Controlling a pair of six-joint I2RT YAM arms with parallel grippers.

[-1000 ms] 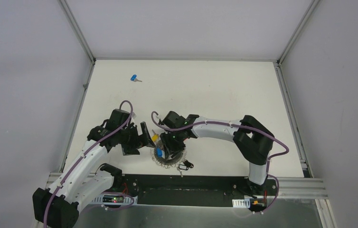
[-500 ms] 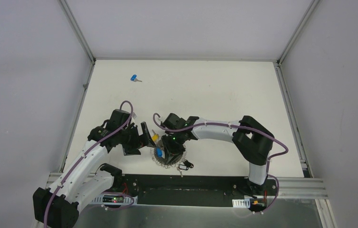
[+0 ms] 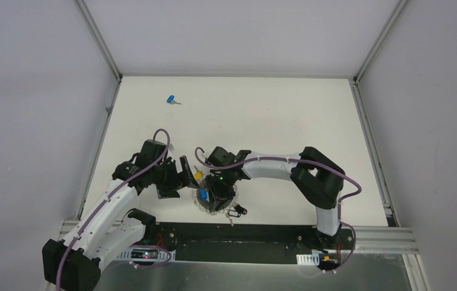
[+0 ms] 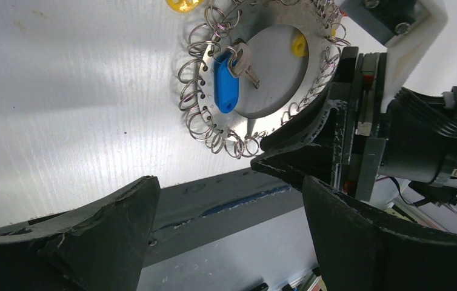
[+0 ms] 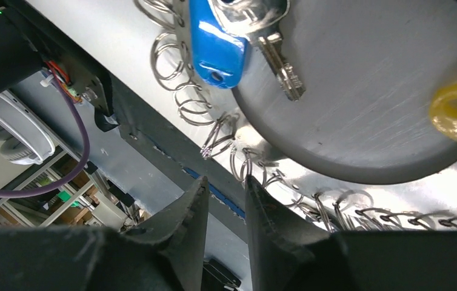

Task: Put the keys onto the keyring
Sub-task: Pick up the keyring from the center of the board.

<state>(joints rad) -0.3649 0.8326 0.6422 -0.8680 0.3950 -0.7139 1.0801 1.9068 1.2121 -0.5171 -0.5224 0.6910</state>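
Observation:
The keyring [image 3: 215, 202], a grey disc [image 4: 274, 73] fringed with wire rings, lies near the table's front edge. A key with a blue tag [image 4: 226, 82] hangs on it. A yellow-headed key [image 3: 197, 176] lies just beyond the ring. A blue-headed key [image 3: 171, 99] lies far off at the back left. My right gripper [image 5: 226, 182] points down at the ring's near rim. Its jaws stand a narrow gap apart, with wire loops [image 5: 238, 163] at the tips and nothing seen between them. My left gripper [image 4: 229, 188] hovers wide open just left of the keyring, holding nothing.
A black fob [image 3: 236, 211] lies by the keyring's right side, close to the table's front edge [image 4: 214, 200]. White walls with metal rails [image 3: 99, 42] enclose the table on three sides. Both arms crowd the near middle.
The right gripper's jaws have drawn closer together and the right arm has shifted slightly toward the front edge over the keyring. The left arm has not moved.

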